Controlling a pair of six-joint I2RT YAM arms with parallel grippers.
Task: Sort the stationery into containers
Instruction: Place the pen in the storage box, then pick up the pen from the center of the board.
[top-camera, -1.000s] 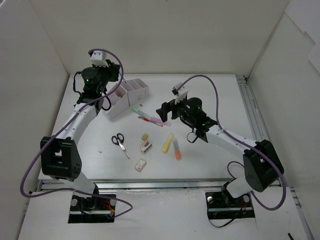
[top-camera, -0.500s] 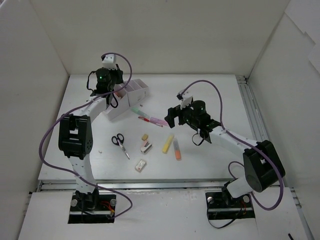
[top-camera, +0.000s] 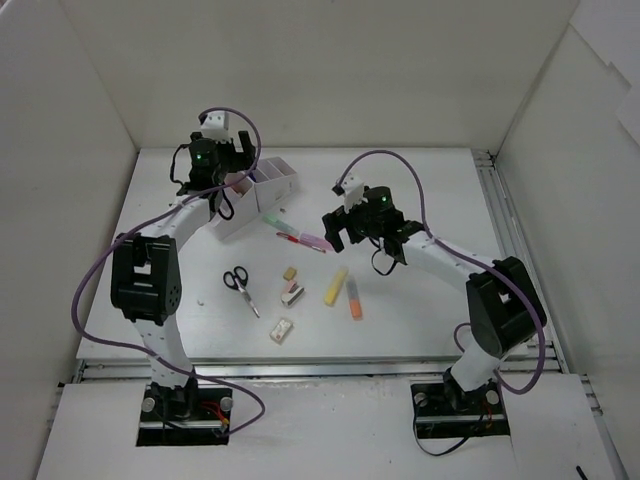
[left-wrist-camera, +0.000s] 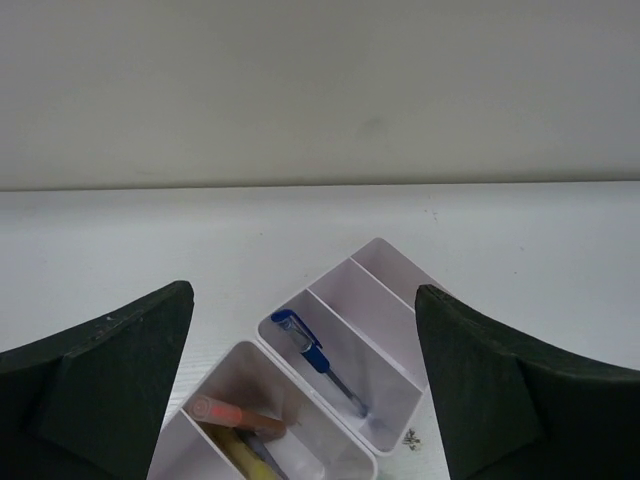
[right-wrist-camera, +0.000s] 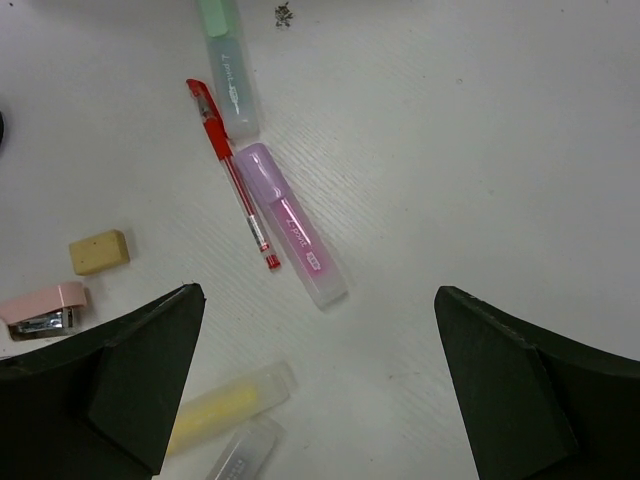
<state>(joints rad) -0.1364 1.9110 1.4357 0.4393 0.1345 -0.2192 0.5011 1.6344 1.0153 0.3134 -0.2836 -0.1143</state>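
The white multi-compartment organizer (top-camera: 243, 221) stands at the back left. My left gripper (top-camera: 236, 166) hovers over it, open and empty. In the left wrist view the left gripper (left-wrist-camera: 303, 292) frames the organizer (left-wrist-camera: 384, 245), with a blue pen (left-wrist-camera: 318, 357) in one compartment and an orange highlighter (left-wrist-camera: 236, 415) in the one beside it. My right gripper (top-camera: 331, 229) is open just above the table. In its wrist view the right gripper (right-wrist-camera: 320, 292) hangs over a pink highlighter (right-wrist-camera: 290, 227), a red pen (right-wrist-camera: 232, 176) and a green highlighter (right-wrist-camera: 228, 70).
Loose on the table lie black scissors (top-camera: 240, 288), a beige eraser (top-camera: 290, 272), a small pink item (top-camera: 293, 294), a yellow highlighter (top-camera: 335, 287), an orange highlighter (top-camera: 355, 301) and a pale block (top-camera: 281, 329). White walls enclose three sides.
The left jaws were shut and now stand wide open above the organizer. The right gripper has come down, over the pink highlighter.
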